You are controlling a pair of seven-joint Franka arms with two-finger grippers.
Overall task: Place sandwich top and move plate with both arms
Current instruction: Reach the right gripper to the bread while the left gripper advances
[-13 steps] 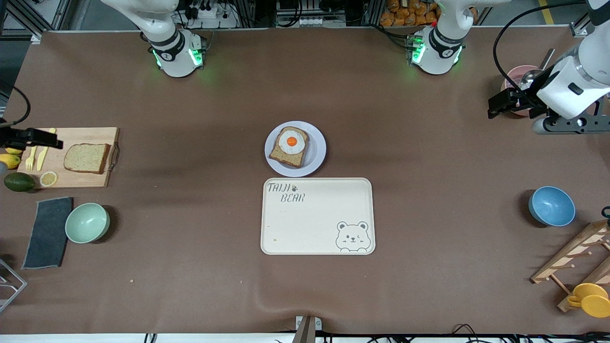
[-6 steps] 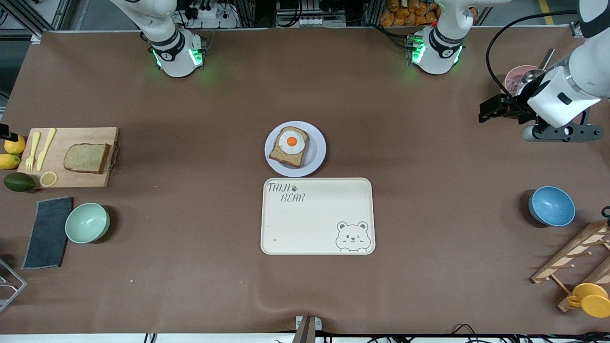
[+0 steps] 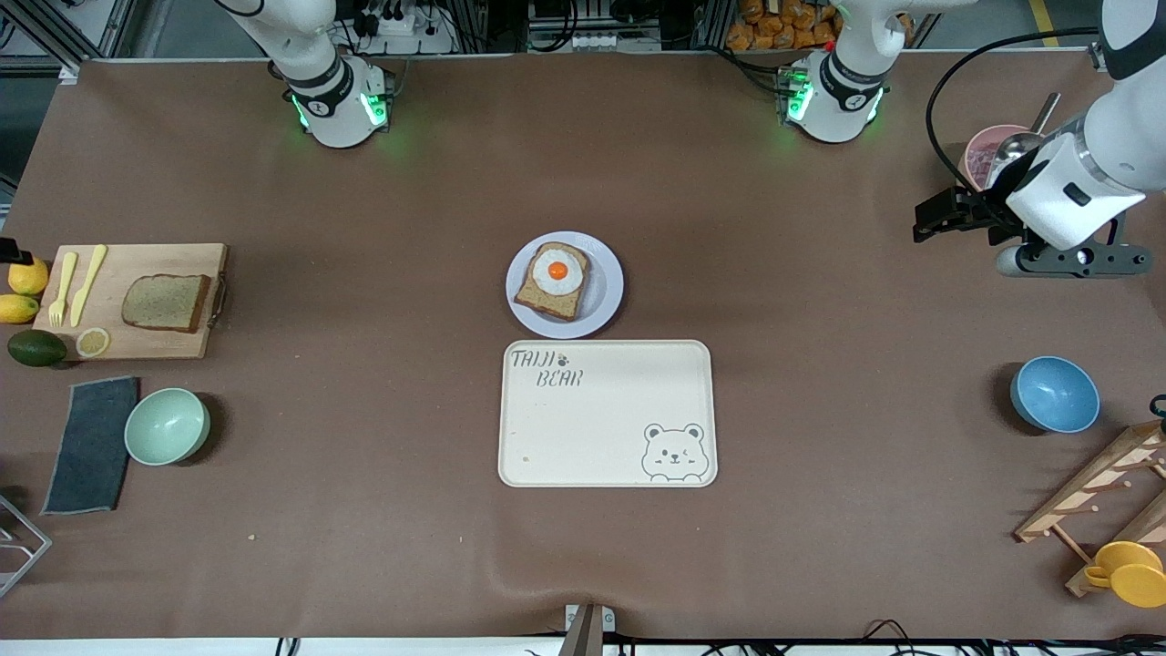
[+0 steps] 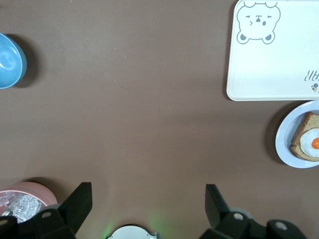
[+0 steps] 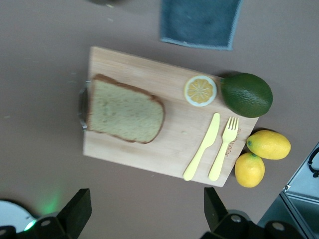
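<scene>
At the right arm's desk edge, right hand (image 5: pixel 144 211) is hovering spread over sandwich top (image 5: pixel 124 109); left hand (image 4: pixel 148 206) is hanging spread near the opposite edge.

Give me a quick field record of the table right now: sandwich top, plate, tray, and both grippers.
sandwich top: flat on the wooden cutting board, untouched
plate: mid-table, holding the egg-topped bread slice
tray: beside the plate, nearer the front camera
right gripper: open, above the cutting board
left gripper: open, over bare table near the pink bowl
</scene>
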